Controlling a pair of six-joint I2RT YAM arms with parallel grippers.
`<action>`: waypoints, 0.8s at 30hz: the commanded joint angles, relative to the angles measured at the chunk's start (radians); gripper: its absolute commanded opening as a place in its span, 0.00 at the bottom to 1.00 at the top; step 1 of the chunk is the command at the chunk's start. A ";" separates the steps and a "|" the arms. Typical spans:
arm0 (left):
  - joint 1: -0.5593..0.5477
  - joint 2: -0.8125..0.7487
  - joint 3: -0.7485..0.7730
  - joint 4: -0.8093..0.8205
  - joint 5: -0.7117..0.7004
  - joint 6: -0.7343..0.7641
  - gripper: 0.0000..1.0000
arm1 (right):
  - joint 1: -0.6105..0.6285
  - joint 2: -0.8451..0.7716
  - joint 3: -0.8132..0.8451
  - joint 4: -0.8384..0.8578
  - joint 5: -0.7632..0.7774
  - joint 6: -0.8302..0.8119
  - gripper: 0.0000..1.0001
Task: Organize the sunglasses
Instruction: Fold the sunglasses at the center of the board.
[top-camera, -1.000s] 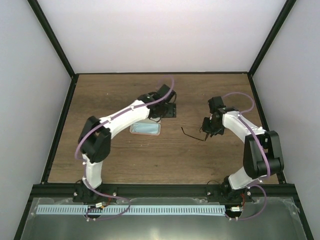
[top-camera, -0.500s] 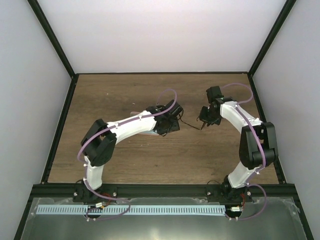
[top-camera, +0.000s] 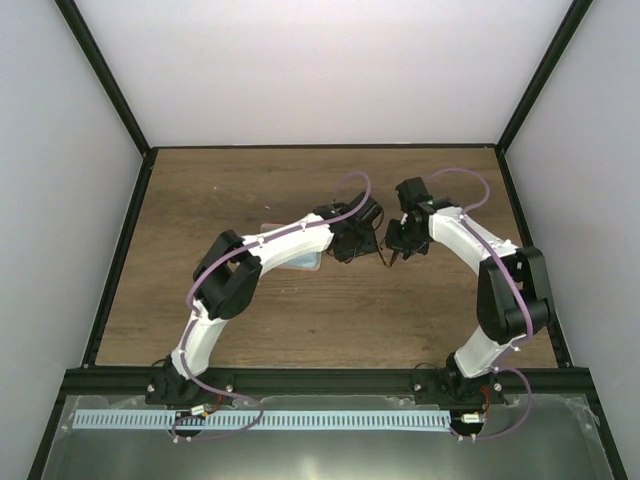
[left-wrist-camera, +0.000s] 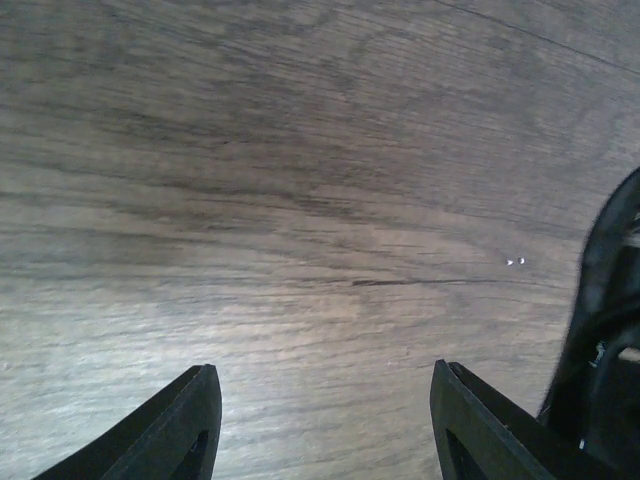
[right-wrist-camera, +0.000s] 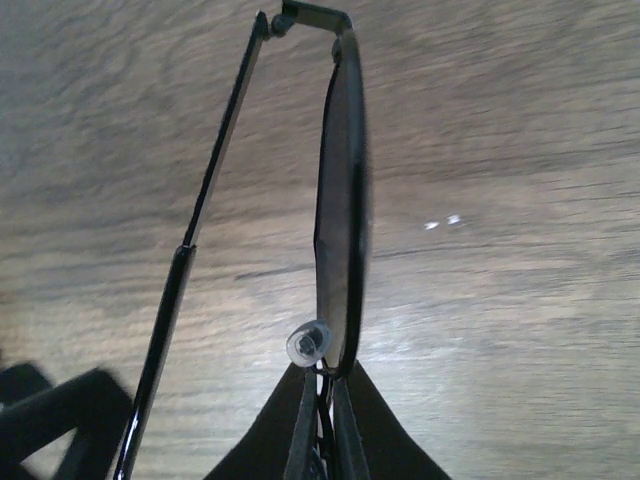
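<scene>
My right gripper (top-camera: 394, 242) is shut on the black sunglasses (top-camera: 384, 253) and holds them just above the table at centre. In the right wrist view the fingers (right-wrist-camera: 322, 400) pinch the frame by the clear nose pad. The dark lens (right-wrist-camera: 342, 215) stands edge-on and one thin temple arm (right-wrist-camera: 205, 215) stretches away. My left gripper (top-camera: 352, 244) is open and empty, close to the left of the sunglasses. In the left wrist view its jaws (left-wrist-camera: 325, 385) stand wide apart over bare wood, with a black part (left-wrist-camera: 608, 340) at the right edge.
The pink case with the light blue cloth on it (top-camera: 305, 262) lies mostly hidden under my left forearm. The wooden table (top-camera: 220, 200) is ringed by a black frame and white walls. A dark shape (right-wrist-camera: 50, 420) sits at the lower left of the right wrist view.
My left gripper has swung right, away from the case, towards the right gripper. My right gripper has carried the sunglasses left and further back, so the two grippers are close together.
</scene>
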 joint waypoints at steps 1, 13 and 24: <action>0.000 0.052 0.082 -0.014 0.031 0.033 0.58 | 0.039 -0.037 0.009 0.000 -0.027 0.008 0.04; -0.002 0.126 0.141 0.010 0.194 0.139 0.58 | 0.067 -0.116 -0.165 0.142 -0.185 -0.031 0.05; 0.005 0.097 0.046 0.012 0.179 0.161 0.59 | 0.066 -0.092 -0.219 0.214 -0.228 -0.030 0.16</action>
